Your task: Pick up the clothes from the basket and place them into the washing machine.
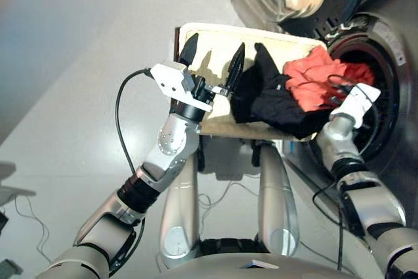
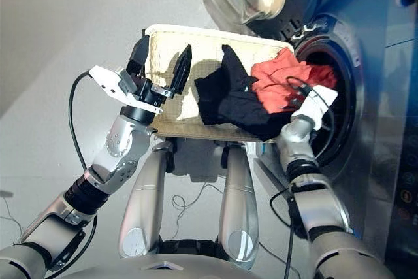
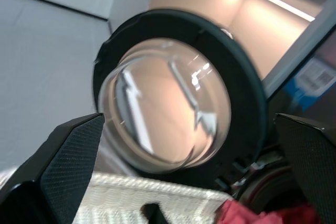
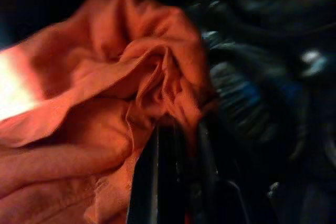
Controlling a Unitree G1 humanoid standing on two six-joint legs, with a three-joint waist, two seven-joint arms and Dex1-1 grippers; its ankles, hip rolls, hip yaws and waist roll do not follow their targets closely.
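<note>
Floor [image 1: 72, 129] of pale grey lies under the basket [image 1: 209, 50], where the black garment [image 1: 274, 99] and orange-red garment [image 1: 313, 80] lie at its edge beside the washing machine [image 2: 366, 63]. Left gripper [image 1: 212, 63] hovers spread over the bare wicker. Right gripper [image 4: 176, 145] seems pinched on the orange-red cloth at the drum mouth.

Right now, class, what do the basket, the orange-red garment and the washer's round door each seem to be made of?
The basket: woven wicker, matte cream, going by its ribbed weave. The orange-red garment: soft thin cloth, matte, since it folds and creases. The round door: a clear, glossy bowl, glass or perhaps plastic, showing reflections, set in a matte black rim that looks like plastic.
</note>
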